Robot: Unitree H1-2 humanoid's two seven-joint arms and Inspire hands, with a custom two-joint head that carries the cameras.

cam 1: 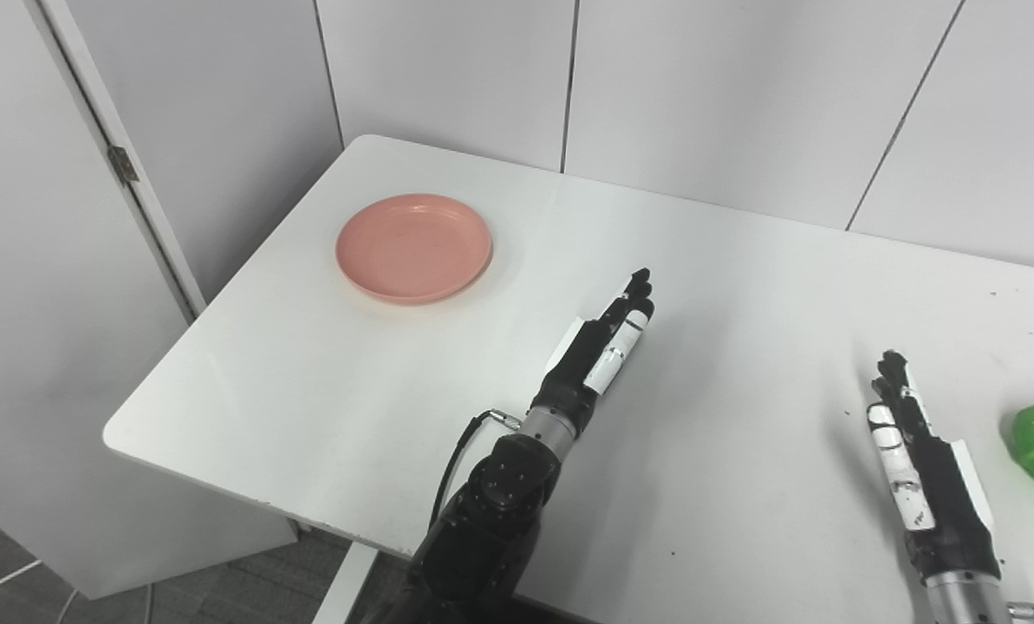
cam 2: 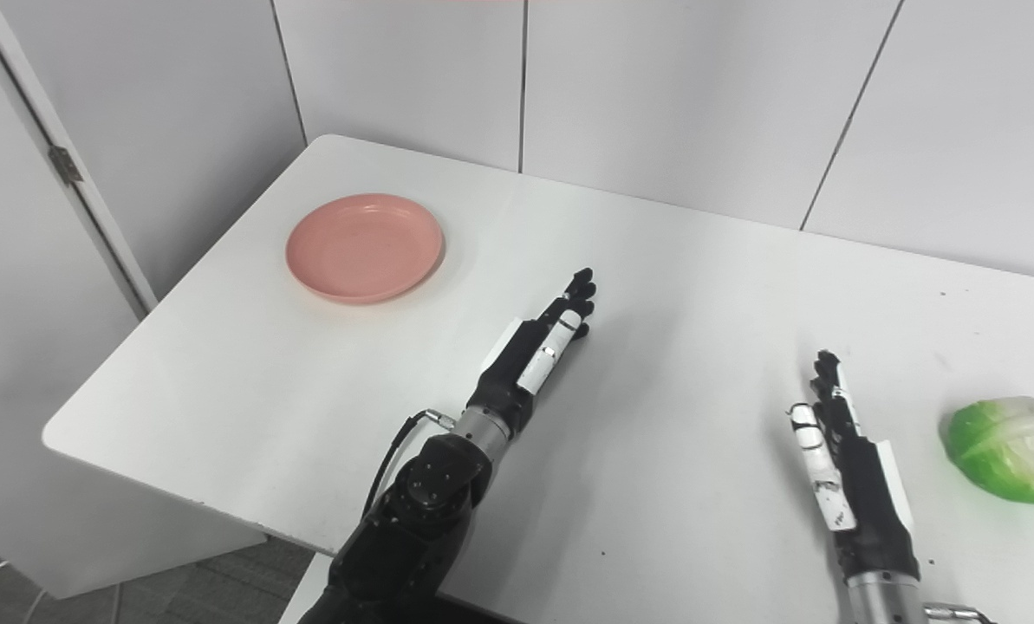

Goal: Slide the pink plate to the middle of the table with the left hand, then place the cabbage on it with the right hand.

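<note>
My left hand (cam 2: 544, 342) hovers right of the plate (cam 2: 365, 247), fingers straight, together, holding nothing; I should hook its far rim and drag gently. My right hand (cam 2: 846, 459), seemingly flat, waits beside the cabbage (cam 2: 1012, 447).

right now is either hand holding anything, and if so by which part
Nothing is held. The left hand is open, fingers straight, clear of the pink plate. The right hand is open too, beside the cabbage but apart from it.
</note>
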